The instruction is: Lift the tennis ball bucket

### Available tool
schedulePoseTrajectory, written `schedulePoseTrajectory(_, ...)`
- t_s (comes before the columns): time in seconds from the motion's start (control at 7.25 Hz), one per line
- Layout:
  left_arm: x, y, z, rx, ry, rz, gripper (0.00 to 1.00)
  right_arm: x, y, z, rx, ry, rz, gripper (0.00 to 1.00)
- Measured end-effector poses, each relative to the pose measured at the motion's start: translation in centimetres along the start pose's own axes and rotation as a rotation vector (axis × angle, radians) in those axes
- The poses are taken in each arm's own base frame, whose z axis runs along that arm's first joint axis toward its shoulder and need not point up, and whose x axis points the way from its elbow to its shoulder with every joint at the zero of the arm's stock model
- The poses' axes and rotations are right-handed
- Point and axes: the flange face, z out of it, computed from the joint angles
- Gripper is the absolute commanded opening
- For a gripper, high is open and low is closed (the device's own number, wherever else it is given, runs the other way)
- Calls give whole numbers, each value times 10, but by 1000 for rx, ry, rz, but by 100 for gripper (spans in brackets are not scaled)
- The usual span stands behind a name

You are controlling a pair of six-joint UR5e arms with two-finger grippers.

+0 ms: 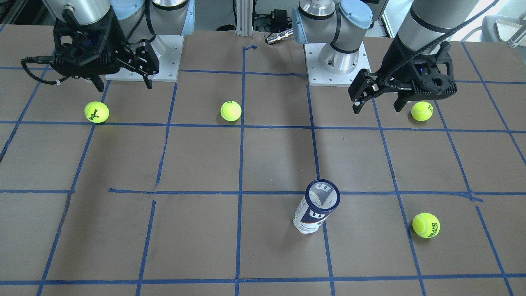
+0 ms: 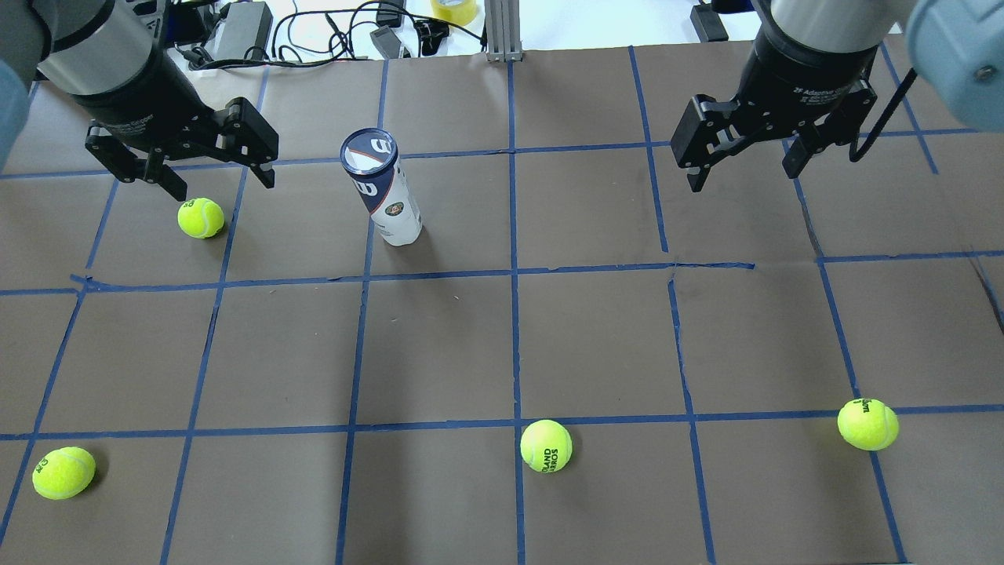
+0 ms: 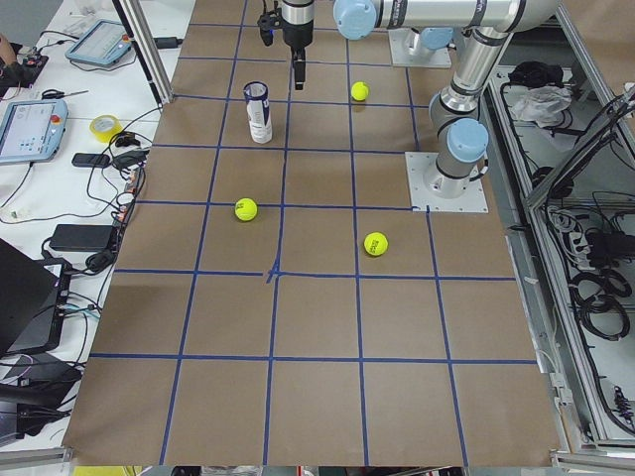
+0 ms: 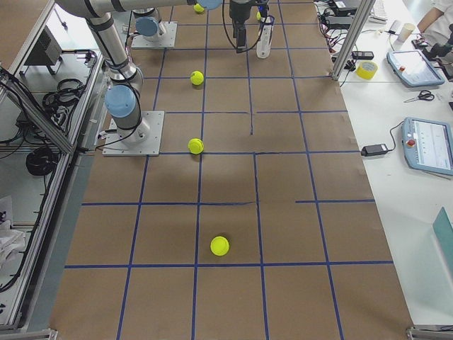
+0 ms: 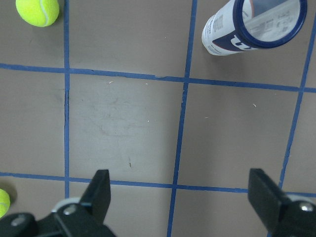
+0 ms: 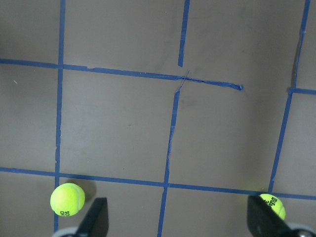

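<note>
The tennis ball bucket [image 2: 382, 188] stands upright on the brown table, a slim can with a white label, a navy band with a white "W" and a clear lid. It also shows in the front view [image 1: 316, 205], the left side view [image 3: 258, 109] and at the top right of the left wrist view [image 5: 252, 27]. My left gripper [image 2: 220, 180] is open and empty, held above the table to the can's left, apart from it [image 5: 182, 197]. My right gripper [image 2: 743, 176] is open and empty, high over the table's right half [image 6: 180, 219].
Several yellow-green tennis balls lie on the blue-taped table: one under the left gripper [image 2: 201, 217], one front left [image 2: 63, 472], one front middle [image 2: 546, 446], one front right [image 2: 867, 424]. Cables and devices lie beyond the far edge [image 2: 314, 31].
</note>
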Motion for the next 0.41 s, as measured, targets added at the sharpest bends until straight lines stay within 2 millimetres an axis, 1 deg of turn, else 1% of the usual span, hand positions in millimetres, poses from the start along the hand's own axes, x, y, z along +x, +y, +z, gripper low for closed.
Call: schedulePoseTrajectory(0.41,1,1,5,-8,1,-3,100,0,0,2,-4,-1,1,100)
